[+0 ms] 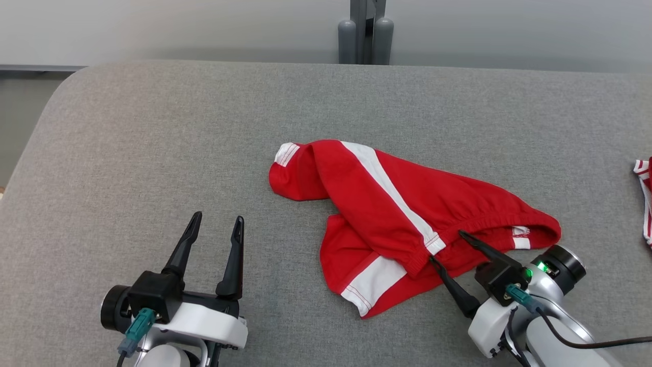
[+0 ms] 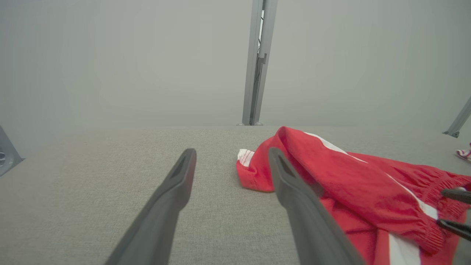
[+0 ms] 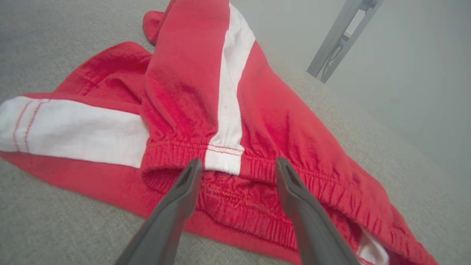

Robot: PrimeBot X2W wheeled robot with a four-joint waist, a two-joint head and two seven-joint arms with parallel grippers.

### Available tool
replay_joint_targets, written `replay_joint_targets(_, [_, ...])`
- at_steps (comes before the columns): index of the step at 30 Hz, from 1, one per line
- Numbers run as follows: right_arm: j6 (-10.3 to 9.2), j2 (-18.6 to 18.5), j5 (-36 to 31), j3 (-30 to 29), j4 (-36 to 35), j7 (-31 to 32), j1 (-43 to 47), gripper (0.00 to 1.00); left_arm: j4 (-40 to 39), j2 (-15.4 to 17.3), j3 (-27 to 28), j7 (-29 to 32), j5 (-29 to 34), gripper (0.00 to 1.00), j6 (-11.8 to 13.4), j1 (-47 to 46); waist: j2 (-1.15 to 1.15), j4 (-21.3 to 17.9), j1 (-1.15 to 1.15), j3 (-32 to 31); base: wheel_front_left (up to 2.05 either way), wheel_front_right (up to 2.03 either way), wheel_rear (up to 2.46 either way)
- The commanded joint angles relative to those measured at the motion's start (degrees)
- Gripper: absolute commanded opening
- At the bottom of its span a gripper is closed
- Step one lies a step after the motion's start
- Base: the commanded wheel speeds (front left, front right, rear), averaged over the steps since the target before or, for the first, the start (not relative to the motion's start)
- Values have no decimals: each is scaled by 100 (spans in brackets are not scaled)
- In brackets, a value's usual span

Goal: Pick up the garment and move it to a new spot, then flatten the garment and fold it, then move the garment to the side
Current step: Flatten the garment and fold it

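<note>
From the head view, I'm looking down on the red shorts (image 1: 387, 204), which are lying crumpled a little right of centre on the grey fabric-covered table (image 1: 153, 153). Their white side stripes are showing and the elastic waistband is facing me. My left gripper (image 1: 217, 220) is hovering over bare fabric at the lower left, well apart from the shorts, with its fingers spread. My right gripper (image 1: 446, 246) is sitting right at the waistband, fingers apart, gripping nothing. A second red-and-white striped cloth (image 1: 644, 193) is peeking in at the far right edge, and a grey metal post (image 1: 364, 30) is standing behind the table.

In the left wrist view, my left gripper (image 2: 232, 152) is standing wide open above the table (image 2: 92, 184). The shorts (image 2: 349, 184) are bunching up to the right, and my right gripper (image 2: 441, 207) is poking in at the waistband.

In the right wrist view, my right gripper (image 3: 239, 162) is gaping open. Its tips are straddling the end of the white stripe at the waistband of the shorts (image 3: 184, 84). I can't tell whether they're touching the cloth.
</note>
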Motion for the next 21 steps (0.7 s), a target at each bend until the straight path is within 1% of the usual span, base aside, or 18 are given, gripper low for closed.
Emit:
replay_joint_targets(1, [-3, -25, -14, 13, 38, -1, -72, 100, -14, 21, -5, -17, -38, 100, 19, -96, 0, 51, 0, 57, 0, 0, 0])
replay_joint_targets(9, [-3, 33, -95, 13, -58, -1, -180, 100, -29, 21, -29, -17, -49, 100, 19, -147, 0, 129, 0, 142, 0, 0, 0])
replay_joint_targets(21, [-3, -44, -238, -123, -112, -1, -136, 100, -31, 21, -90, -17, -61, 100, 59, -187, 0, 152, 0, 215, 0, 0, 0])
